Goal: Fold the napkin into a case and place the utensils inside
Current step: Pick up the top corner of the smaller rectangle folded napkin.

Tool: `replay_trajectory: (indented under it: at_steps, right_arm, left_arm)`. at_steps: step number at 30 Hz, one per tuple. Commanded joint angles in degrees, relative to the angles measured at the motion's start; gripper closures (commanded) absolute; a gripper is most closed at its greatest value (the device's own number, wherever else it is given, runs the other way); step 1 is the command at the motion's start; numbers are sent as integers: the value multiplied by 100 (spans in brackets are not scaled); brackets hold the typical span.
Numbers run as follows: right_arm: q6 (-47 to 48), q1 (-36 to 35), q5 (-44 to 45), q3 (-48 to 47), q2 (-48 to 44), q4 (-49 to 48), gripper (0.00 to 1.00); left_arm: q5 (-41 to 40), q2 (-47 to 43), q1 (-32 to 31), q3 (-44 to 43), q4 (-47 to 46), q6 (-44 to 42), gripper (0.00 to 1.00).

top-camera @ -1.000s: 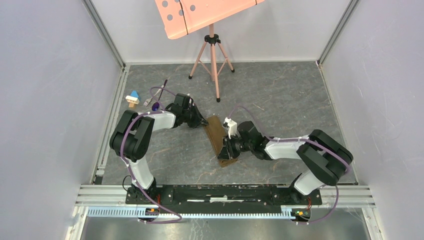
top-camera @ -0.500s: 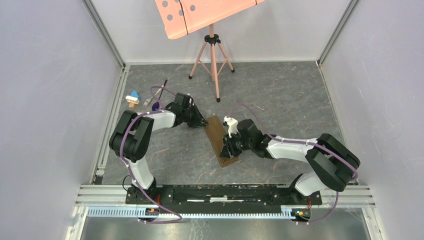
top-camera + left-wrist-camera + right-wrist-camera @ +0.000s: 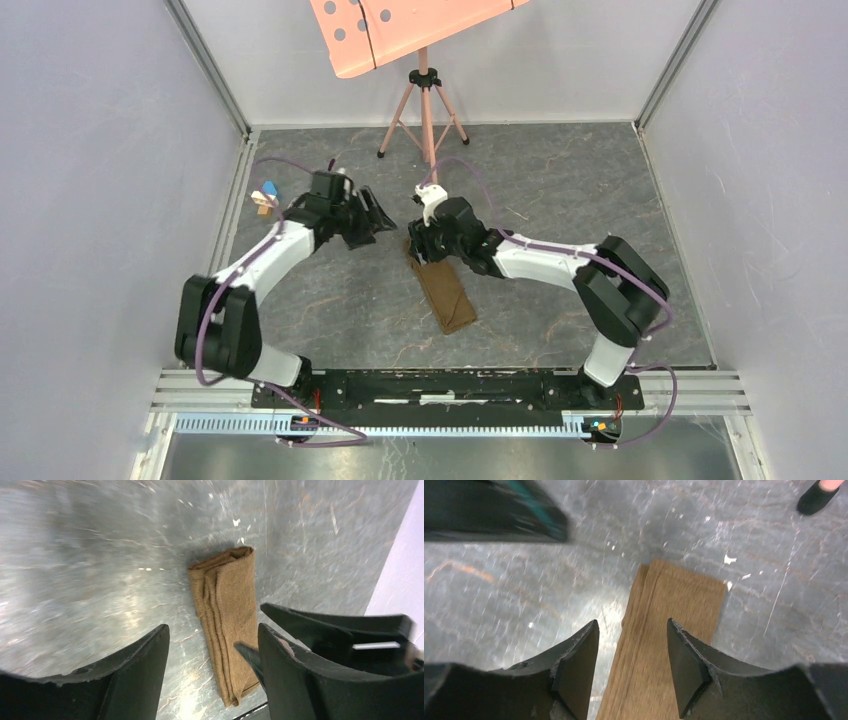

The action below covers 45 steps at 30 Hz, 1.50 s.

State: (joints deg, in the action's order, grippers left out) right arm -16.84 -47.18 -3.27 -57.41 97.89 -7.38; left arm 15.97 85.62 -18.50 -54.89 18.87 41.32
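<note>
The napkin [image 3: 446,296] lies flat on the grey floor as a narrow, layered olive-brown case, running from the middle toward the near right. It also shows in the left wrist view [image 3: 227,615] and the right wrist view [image 3: 669,630]. My left gripper [image 3: 376,214] hangs open to the left of the case's far end, with nothing between its fingers [image 3: 212,636]. My right gripper [image 3: 421,246] hovers open over the far end of the cloth, its fingers apart above it [image 3: 631,630]. The utensils are hidden; the left arm covers the back-left floor.
A pink music stand on a tripod [image 3: 428,120] stands at the back centre; one foot [image 3: 816,495] shows in the right wrist view. A small blue, white and tan toy block [image 3: 265,194] sits by the left wall. The two grippers are close together.
Both grippers have opened and let go of the cloth. The left arm pulled back to the left. The right gripper moved from the case's near end up to its far end.
</note>
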Motion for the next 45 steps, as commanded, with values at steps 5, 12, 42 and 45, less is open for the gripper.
replay_trajectory:
  at_steps: [5, 12, 42, 45]
  right_arm:
    - [-230, -483, 1743, -1484, 957, 945, 43]
    - [13, -752, 2271, -2049, 1440, 1393, 50]
    - [365, -1003, 3152, -2688, 2216, 1880, 65]
    - [361, -1003, 3119, -2706, 2242, 1876, 63]
  left_arm:
    - [333, -1502, 1676, 739, 633, -404, 24]
    - [828, -1737, 1780, 1155, 460, -429, 22]
    - [1207, -1852, 1780, 1455, 159, -471, 22]
    - [1221, -1857, 1779, 1463, 155, -467, 22]
